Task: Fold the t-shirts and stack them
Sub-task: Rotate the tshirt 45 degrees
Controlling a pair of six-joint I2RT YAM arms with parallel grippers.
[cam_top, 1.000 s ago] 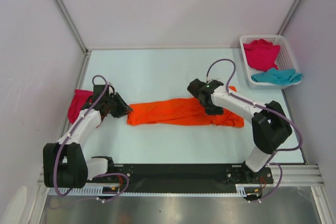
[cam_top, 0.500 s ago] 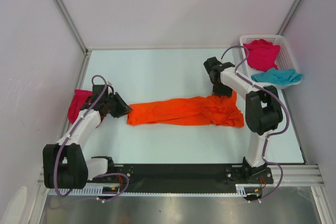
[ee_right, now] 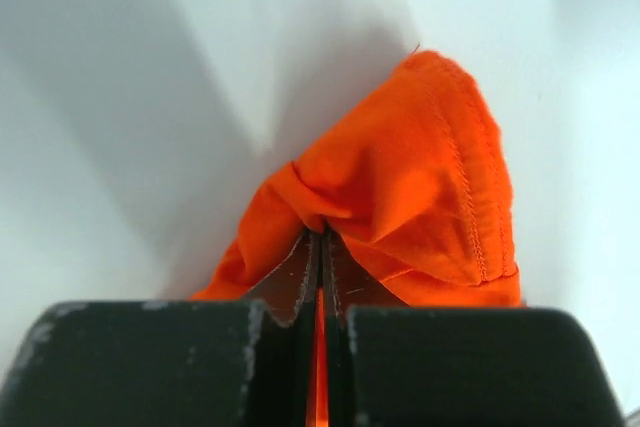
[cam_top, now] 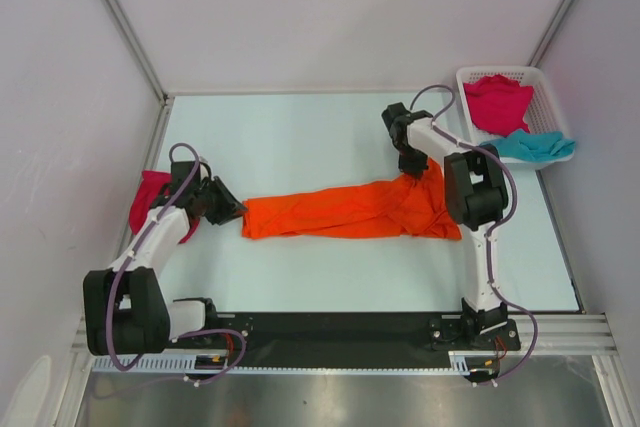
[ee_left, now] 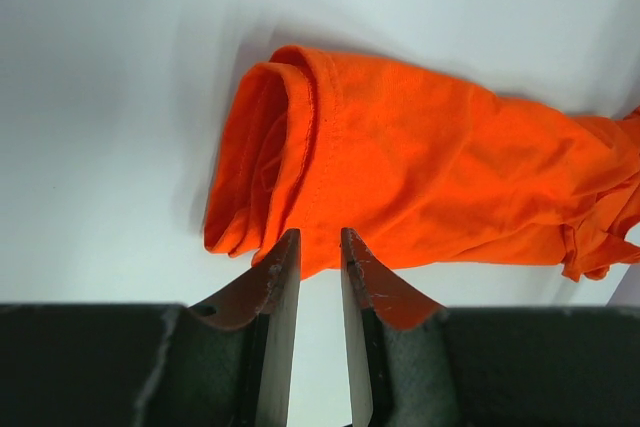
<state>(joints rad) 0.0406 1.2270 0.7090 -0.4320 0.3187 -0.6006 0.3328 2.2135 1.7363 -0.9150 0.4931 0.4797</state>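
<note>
The orange t-shirt (cam_top: 340, 213) is lying on the pale, smooth desk (cam_top: 300, 137) as a long, soft, rumpled band stretching between the two sets of jaws. The left jaws are standing slightly apart, with a sliver of desk showing through the gap. Their tips are sitting right at the near edge of the cloth. Whether they are touching it I cannot tell. Just ahead of them the shirt's end is bunching into rounded rolls with a stitched hem (ee_left: 300, 117) curling over, a detail the overhead view is not giving. The right jaws are closed tight on a fold of the orange t-shirt, and the cloth is rising ahead of them into a creased peak edged with a double-stitched hem (ee_right: 470, 177). Only the overhead view is showing the rest. A magenta t-shirt (cam_top: 150, 197) is lying crumpled behind the left jaws, beside the left arm (cam_top: 160, 232). Off to the right of the right jaws a white plastic lattice basket (cam_top: 548, 97) is holding a second magenta t-shirt (cam_top: 497, 102), with a teal t-shirt (cam_top: 527, 147) draping over its near rim. Compared with a second ago, the right arm (cam_top: 470, 187) is no longer reaching over the middle of the band but is extending to its far right corner. That corner is now being drawn up toward the back of the desk, while the left jaws are staying where they were.
</note>
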